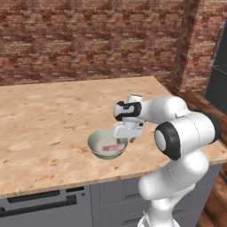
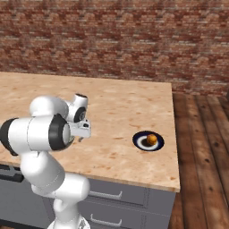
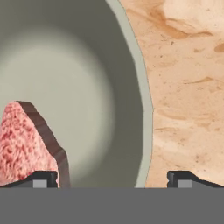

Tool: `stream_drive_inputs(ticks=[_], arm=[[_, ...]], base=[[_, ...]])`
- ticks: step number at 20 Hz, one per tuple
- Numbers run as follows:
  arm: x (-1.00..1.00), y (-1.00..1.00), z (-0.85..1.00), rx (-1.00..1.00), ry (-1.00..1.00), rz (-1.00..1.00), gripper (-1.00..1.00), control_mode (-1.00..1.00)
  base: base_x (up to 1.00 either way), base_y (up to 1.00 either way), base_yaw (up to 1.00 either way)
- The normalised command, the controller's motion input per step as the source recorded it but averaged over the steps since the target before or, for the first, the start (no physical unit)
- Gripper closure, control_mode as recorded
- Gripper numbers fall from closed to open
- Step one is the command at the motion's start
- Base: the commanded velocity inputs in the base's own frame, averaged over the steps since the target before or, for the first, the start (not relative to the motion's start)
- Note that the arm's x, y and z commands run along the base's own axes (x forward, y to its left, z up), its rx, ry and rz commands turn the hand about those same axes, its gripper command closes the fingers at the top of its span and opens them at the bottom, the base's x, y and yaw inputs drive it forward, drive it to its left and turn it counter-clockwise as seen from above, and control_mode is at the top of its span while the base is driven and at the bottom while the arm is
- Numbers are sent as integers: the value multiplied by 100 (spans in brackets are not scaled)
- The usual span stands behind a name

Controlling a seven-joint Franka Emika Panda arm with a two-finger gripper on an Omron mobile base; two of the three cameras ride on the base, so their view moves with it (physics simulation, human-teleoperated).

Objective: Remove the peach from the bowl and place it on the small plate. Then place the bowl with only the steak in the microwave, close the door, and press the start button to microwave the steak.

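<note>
The pale grey-cream bowl [image 1: 95, 142] stands near the counter's front edge with the pink steak [image 1: 113, 146] lying in it. My gripper [image 1: 129, 138] hangs open just over the bowl's right rim. In the hand view the rim [image 3: 147, 127] runs between my two fingertips [image 3: 43, 179], with the steak [image 3: 22, 140] inside the bowl [image 3: 78, 87] at the left. The peach [image 2: 152, 139] rests on the small dark-rimmed plate [image 2: 140, 142], to the right of the arm near the counter's right end. The microwave, its door and its start button are out of view.
The wooden counter [image 1: 53, 111] runs back to a brick wall [image 1: 88, 40]. A dark appliance [image 1: 218, 75] stands at the far right. Grey drawers [image 2: 112, 197] and a dark horizontal handle [image 1: 40, 206] sit below the counter front. Wooden floor [image 2: 201, 147] lies to the right.
</note>
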Motion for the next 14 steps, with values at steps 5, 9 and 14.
stream_drive_inputs(ticks=[5,9,14], arm=[[6,15,-6,0,0,0,100,-100],[0,2,0,0,0,0,100,-100],[-2,0,0,0,0,0,100,-100]], base=[[0,0,0],[0,0,0],[0,0,0]])
